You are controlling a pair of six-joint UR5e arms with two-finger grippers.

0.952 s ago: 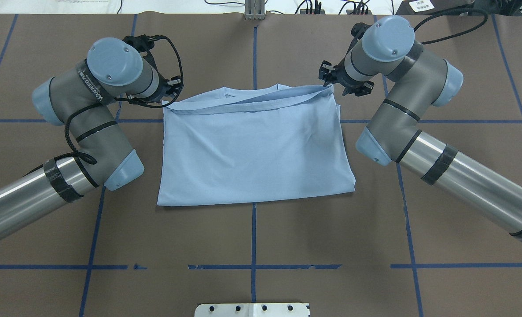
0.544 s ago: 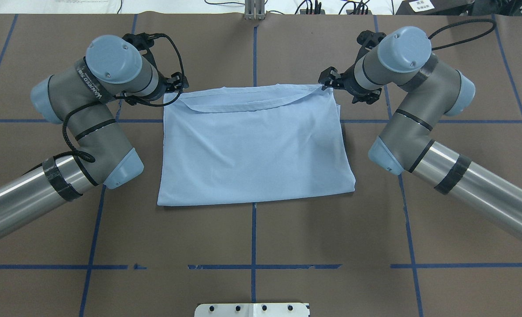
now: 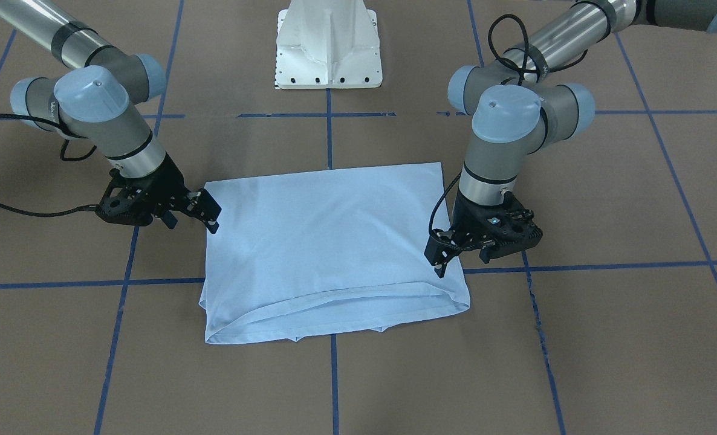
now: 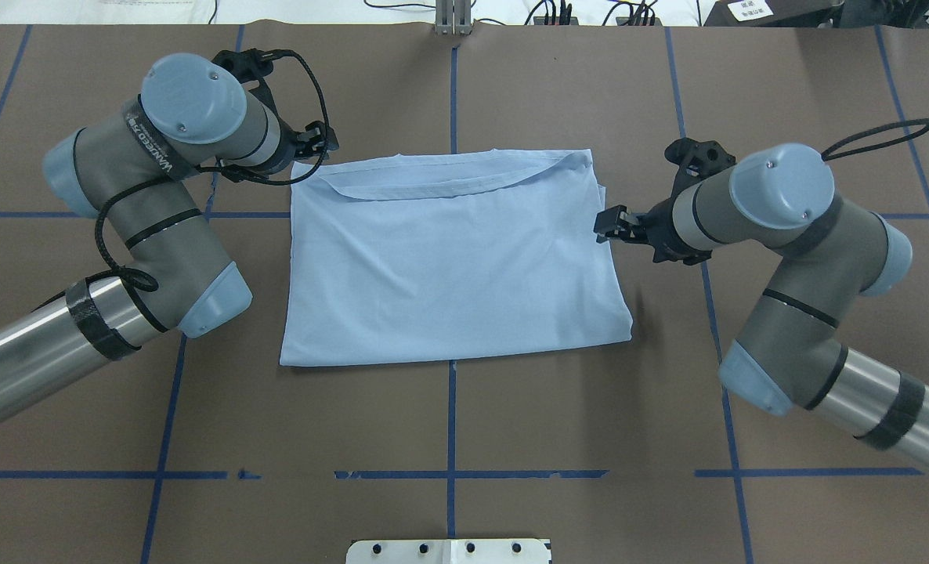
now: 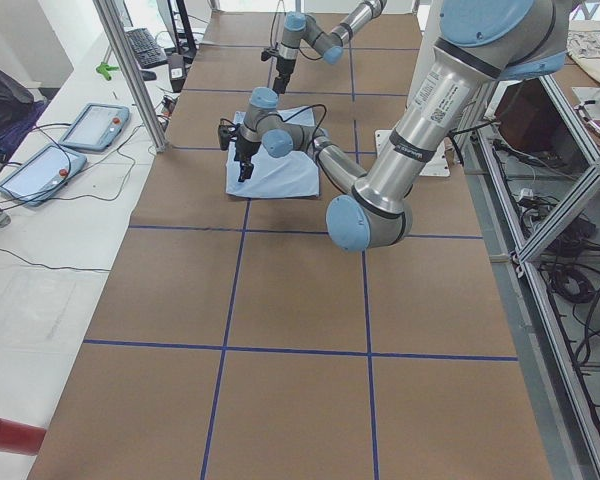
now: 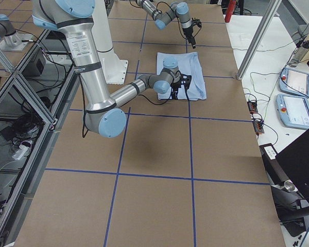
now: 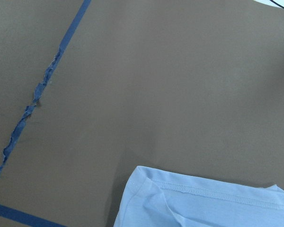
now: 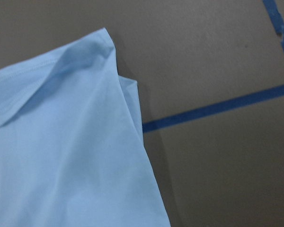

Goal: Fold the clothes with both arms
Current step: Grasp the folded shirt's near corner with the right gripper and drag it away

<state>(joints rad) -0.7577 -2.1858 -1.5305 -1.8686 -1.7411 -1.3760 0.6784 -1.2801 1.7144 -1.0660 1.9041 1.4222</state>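
Note:
The clothes, one light blue T-shirt (image 4: 449, 258), lie folded in a flat rectangle on the brown table; the print and neck label are hidden. Its doubled hem edge (image 3: 334, 302) runs along the far side. My left gripper (image 4: 325, 139) hovers just off the shirt's far left corner, open and empty; the left wrist view shows only that shirt corner (image 7: 203, 198). My right gripper (image 4: 601, 227) stands at the middle of the shirt's right edge, open, with nothing between its fingers. In the front-facing view the left gripper (image 3: 440, 263) is on the right and the right gripper (image 3: 213, 211) on the left.
Blue tape lines (image 4: 450, 439) grid the brown table cover. The white pedestal base (image 3: 328, 45) stands at the robot's side of the table. Control tablets (image 5: 90, 125) and cables lie on a side bench beyond the far edge.
The raised far edge of the shirt has dropped flat. My right gripper has let go and moved from the far right corner back along the right edge. The left gripper has drawn slightly away.

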